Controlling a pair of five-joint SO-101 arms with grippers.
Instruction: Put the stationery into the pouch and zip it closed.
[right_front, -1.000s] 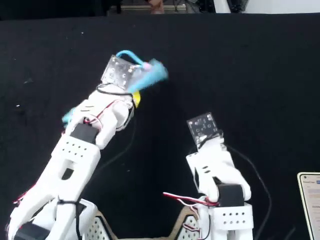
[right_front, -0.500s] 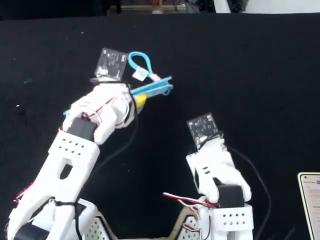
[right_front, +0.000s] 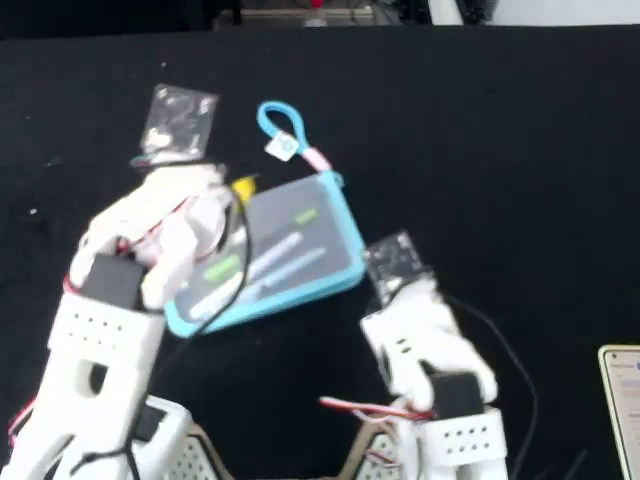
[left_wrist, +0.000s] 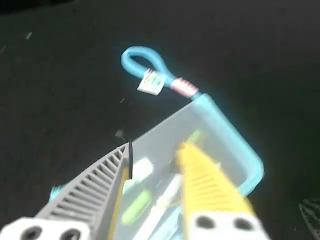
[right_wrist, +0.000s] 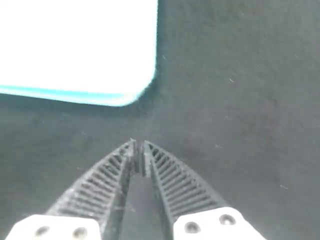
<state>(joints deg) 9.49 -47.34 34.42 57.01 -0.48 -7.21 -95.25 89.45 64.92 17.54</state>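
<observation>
"Black table (right_front: 500, 130), left zone: status?"

"Left gripper (left_wrist: 155, 147): fingers apart, one grey and one yellow, poised over the pouch (right_front: 275, 255). The pouch lies flat at table centre (blue edging, translucent face). Green stationery (right_front: 220, 270) is visible inside. Zip state: cannot tell."

"Far end of the pouch?"

"Blue loop (right_front: 278, 120) with a white tag (right_front: 283, 148), resting on the table."

"Right zone?"

"Right gripper (right_wrist: 138, 145): fingers together, nothing between them. It sits just beside the pouch's near right corner, apart from it. A white-screened device (right_front: 622, 400) lies at the near right edge, well apart from the pouch."
</observation>
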